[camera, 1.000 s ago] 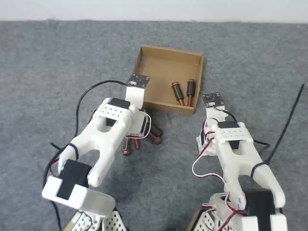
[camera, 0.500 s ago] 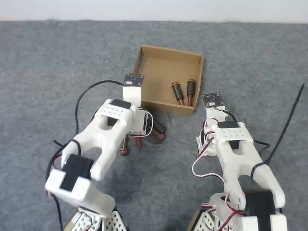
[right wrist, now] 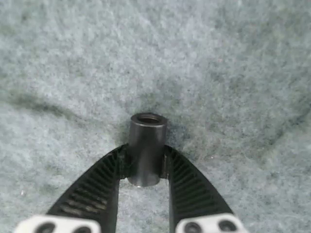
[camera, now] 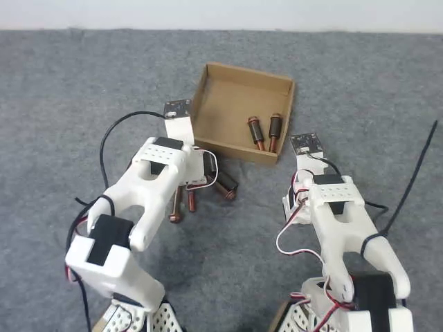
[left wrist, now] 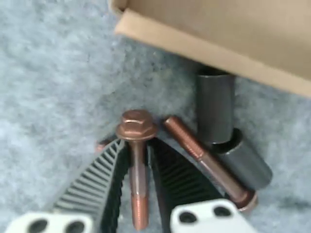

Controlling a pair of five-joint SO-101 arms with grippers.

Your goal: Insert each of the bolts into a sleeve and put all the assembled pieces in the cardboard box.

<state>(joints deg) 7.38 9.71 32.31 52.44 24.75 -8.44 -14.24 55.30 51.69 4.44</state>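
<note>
The left hand point(left wrist: 138, 151) sits just in front of the cardboard box point(camera: 234, 148), off its near left corner. It is clenched on a copper bolt point(left wrist: 138, 170), gripping the shank so the hexagonal head pokes out past the fingertips. That leaves the threaded end back between the fingers, so I judge the bolt may need turning before it can enter a sleeve. Whether it is lifted off the grey table point(camera: 76, 76) I cannot tell.

Just beside it, nearer the box wall, a second bolt point(left wrist: 204, 162) lies loose, touching two dark sleeves point(left wrist: 215, 111), one of which butts against the cardboard. These look like the parts waiting for assembly.

Inside the box, against its near wall, two finished pieces point(camera: 255, 131) lie side by side, so the task is roughly half done.

Off the box's near right corner, the right hand point(right wrist: 146, 156) is clamped on another sleeve point(right wrist: 148, 138). It holds the lower body, with the open bore facing outward and unobstructed, probably to receive the bolt.
</note>
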